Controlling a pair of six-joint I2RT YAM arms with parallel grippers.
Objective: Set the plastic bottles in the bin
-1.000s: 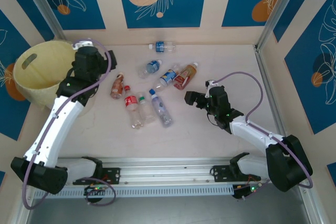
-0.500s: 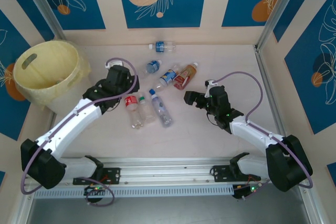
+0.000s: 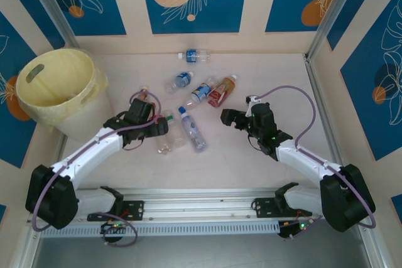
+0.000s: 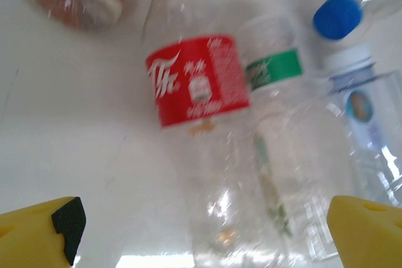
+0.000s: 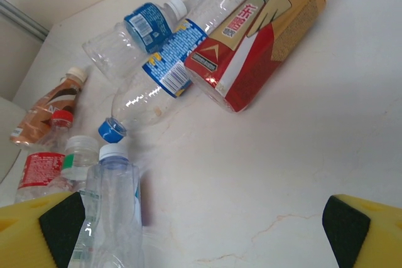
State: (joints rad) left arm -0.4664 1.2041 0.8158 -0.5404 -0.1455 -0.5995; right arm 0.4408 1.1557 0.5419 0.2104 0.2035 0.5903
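The left gripper [image 4: 210, 221] was held wide open and empty over the red-labelled bottle [image 4: 195, 80], which lay on its side on the table [image 3: 264, 155] to the right of the bin [image 3: 53, 86]. The spread was judged to be set for straddling the bottle body. The green-labelled bottle [image 4: 273, 67] was lying against it on the side away from the bin, so a crowded grasp was considered likely. The right gripper [image 5: 201, 224], farther from the bin, was likewise open and empty, facing the other plastic bottles [image 3: 221, 91].
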